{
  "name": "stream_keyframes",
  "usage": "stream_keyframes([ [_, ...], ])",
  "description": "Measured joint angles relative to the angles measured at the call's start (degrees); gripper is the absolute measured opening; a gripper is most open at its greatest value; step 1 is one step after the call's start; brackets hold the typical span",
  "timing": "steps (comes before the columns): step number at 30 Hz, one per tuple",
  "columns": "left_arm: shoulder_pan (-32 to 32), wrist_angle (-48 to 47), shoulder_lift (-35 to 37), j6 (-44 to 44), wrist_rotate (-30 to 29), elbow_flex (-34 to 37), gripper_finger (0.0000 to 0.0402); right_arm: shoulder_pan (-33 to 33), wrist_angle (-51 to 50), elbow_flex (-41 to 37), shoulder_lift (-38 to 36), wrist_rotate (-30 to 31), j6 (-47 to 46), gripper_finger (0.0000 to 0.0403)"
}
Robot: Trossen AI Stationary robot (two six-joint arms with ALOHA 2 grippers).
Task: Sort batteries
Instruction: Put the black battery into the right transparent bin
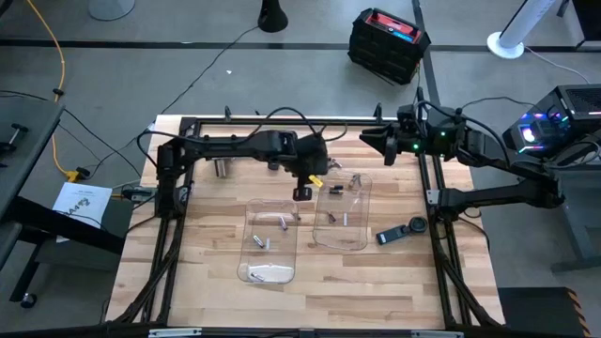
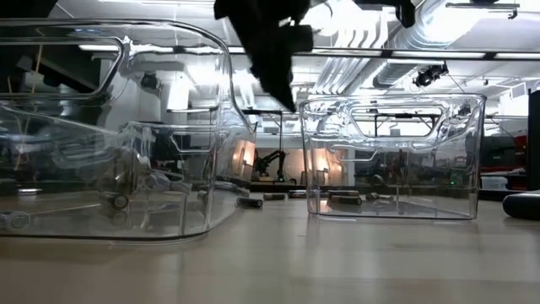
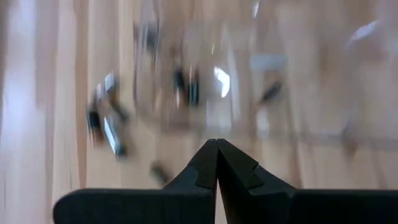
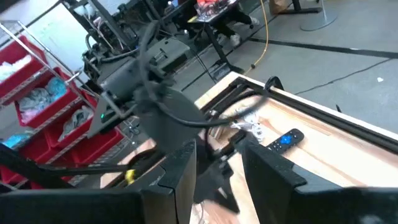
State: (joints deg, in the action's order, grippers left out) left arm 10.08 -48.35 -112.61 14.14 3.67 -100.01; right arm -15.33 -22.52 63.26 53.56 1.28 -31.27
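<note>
Two clear trays stand on the wooden table, the left tray point(image 1: 270, 242) point(image 2: 110, 127) and the right tray point(image 1: 343, 212) point(image 2: 392, 156). Small batteries lie in each of them point(image 1: 268, 274) point(image 1: 337, 218). A few loose batteries point(image 1: 356, 179) point(image 2: 253, 201) rest on the table by the right tray's far end. My left gripper point(image 1: 302, 192) point(image 3: 217, 144) hangs shut and empty in the air above the gap between the trays' far ends point(image 2: 278, 51). My right gripper point(image 1: 366, 141) point(image 4: 221, 168) waits open near the far edge, pointing left toward the left arm.
A dark remote point(image 1: 402, 232) point(image 2: 523, 205) lies right of the right tray. A silvery metal cup point(image 1: 222, 167) stands at the far left under the left arm. A yellow piece point(image 1: 315, 181) sits by the left wrist. Bare wood lies along the near edge.
</note>
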Motion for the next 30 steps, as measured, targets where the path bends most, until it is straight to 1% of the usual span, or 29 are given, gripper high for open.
stream_keyframes([
  [2,1.12,-0.72,-0.29,0.01,-1.31,1.64,0.0006,0.0,-0.77,0.0,0.02,0.0,-0.02,0.0126],
  [5,3.77,2.0,-0.35,-1.46,-1.69,6.32,0.0024,0.0,-2.34,0.0,0.07,-0.02,0.0,0.0126],
  [7,5.58,5.69,-0.38,-3.02,0.11,9.78,0.0043,0.0,-3.4,0.0,0.07,-0.02,-0.02,0.0126],
  [10,7.13,11.35,-1.0,-5.45,4.3,15.23,0.0079,0.0,-4.29,0.0,0.09,-0.02,0.04,0.0126],
  [13,6.9,13.51,-2.04,-6.02,4.42,18.92,0.0118,0.0,-4.65,0.0,0.07,-0.02,0.13,0.0126],
  [18,5.94,21.88,-2.37,-7.95,2.53,20.62,0.0173,-0.05,-4.66,-0.02,0.11,0.13,0.5,0.0126],
  [20,5.48,22.7,-2.92,-7.97,1.69,20.79,0.0186,-0.06,-4.66,-0.01,0.11,0.85,0.61,0.0126],
  [22,4.82,24.41,-4.05,-7.98,1.15,20.7,0.0193,-0.05,-4.65,0.0,0.11,1.47,0.67,0.0126],
  [24,3.74,23.83,-5.6,-7.12,0.19,20.79,0.0195,-0.06,-4.66,0.0,0.11,1.66,0.66,0.0126],
  [26,2.52,25.42,-7.11,-6.72,-1.0,20.77,0.0195,-0.06,-4.66,0.0,0.11,1.68,0.66,0.0126],
  [30,0.58,27.01,-8.54,-8.47,-1.77,20.63,0.0196,-0.02,-4.65,-0.02,0.11,1.68,0.08,0.0126],
])
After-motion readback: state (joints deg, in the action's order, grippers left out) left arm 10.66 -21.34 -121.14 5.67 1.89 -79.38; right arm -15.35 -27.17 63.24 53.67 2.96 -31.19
